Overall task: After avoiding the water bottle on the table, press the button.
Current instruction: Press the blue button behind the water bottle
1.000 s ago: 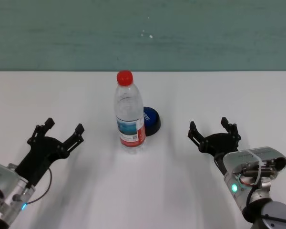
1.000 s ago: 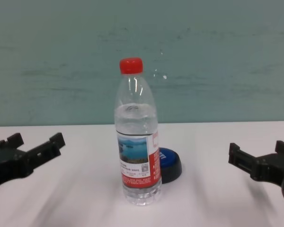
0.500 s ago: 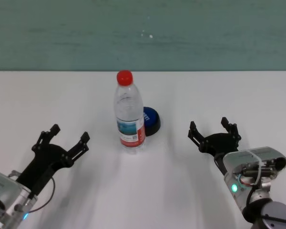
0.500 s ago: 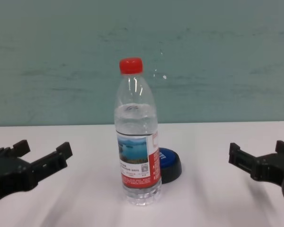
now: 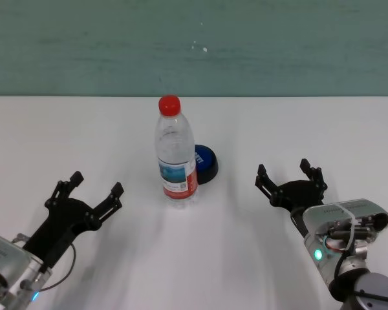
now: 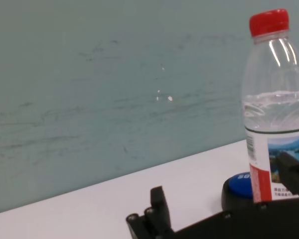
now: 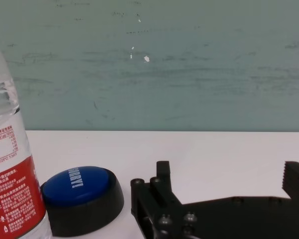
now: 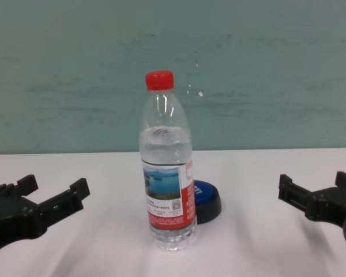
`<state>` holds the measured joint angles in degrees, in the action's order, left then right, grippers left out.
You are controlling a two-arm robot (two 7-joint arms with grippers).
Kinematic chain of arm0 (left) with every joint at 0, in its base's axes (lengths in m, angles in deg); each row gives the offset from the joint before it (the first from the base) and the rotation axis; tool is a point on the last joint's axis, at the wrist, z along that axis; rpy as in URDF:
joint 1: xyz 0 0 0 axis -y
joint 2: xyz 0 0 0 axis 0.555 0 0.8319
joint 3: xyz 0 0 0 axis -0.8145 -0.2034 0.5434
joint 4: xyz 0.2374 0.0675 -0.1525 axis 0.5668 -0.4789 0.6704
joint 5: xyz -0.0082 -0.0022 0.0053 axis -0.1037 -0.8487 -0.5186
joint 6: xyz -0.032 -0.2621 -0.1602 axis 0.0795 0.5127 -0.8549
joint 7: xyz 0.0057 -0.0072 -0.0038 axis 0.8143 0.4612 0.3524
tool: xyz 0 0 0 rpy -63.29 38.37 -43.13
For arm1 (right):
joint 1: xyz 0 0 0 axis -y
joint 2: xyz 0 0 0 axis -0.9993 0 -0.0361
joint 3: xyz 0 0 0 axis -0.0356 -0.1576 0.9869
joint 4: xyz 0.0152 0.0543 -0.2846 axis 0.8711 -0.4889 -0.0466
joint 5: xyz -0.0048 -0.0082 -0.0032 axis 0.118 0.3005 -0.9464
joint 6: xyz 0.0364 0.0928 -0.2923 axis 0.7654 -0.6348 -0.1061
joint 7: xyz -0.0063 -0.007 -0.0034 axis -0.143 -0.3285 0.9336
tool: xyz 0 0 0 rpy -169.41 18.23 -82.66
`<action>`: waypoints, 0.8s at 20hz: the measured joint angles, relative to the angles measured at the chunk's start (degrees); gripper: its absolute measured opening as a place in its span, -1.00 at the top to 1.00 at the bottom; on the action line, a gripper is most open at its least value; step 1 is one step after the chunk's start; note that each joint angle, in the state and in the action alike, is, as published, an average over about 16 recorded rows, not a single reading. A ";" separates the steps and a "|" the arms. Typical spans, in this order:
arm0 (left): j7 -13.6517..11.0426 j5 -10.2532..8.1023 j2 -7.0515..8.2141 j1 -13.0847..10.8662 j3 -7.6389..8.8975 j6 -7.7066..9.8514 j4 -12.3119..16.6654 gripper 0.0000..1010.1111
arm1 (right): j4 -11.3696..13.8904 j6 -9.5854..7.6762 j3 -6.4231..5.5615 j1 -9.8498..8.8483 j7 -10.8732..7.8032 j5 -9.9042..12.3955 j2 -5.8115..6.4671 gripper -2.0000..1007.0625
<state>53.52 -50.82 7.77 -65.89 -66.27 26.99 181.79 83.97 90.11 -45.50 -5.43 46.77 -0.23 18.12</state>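
Black left pincer [image 5: 86, 195] creeping in at lower left, spread wide, holding nothing.
Your button [image 5: 205, 163] sits mid-frame behind the water bottle [image 5: 176, 157]; right pincer [image 5: 291, 183] stays parked, open, empty.

Black, multi-pronged left end effector [image 5: 94, 191] and right end effector [image 5: 289, 179] cap silver-grey wrist housings; a thin dark cable loops by the left wrist, a green light glows on the right, small screws stud the prongs.
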 joint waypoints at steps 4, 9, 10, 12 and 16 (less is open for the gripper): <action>0.00 0.00 -0.03 0.05 0.02 -0.01 -0.03 -1.00 | 0.13 -0.40 -0.22 0.09 -0.68 -0.19 -0.03 -0.99; 0.00 0.00 -0.07 0.12 0.04 -0.02 -0.09 -1.00 | -0.02 -1.22 -0.77 0.71 -2.13 -0.58 -0.12 -0.99; 0.00 0.00 -0.07 0.13 0.05 -0.02 -0.10 -1.00 | -0.12 -1.44 -0.90 0.94 -2.53 -0.69 -0.15 -0.99; 0.00 0.00 -0.08 0.15 0.06 -0.03 -0.11 -1.00 | -0.41 -1.91 -1.18 1.52 -3.39 -0.92 -0.22 -0.99; 0.00 0.00 -0.10 0.17 0.07 -0.03 -0.13 -1.00 | -1.36 -2.91 -1.71 3.13 -5.16 -1.38 -0.44 -0.99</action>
<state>53.52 -50.83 7.68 -65.71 -66.20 26.96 181.66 82.61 87.20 -47.21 -2.31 41.60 -1.62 17.68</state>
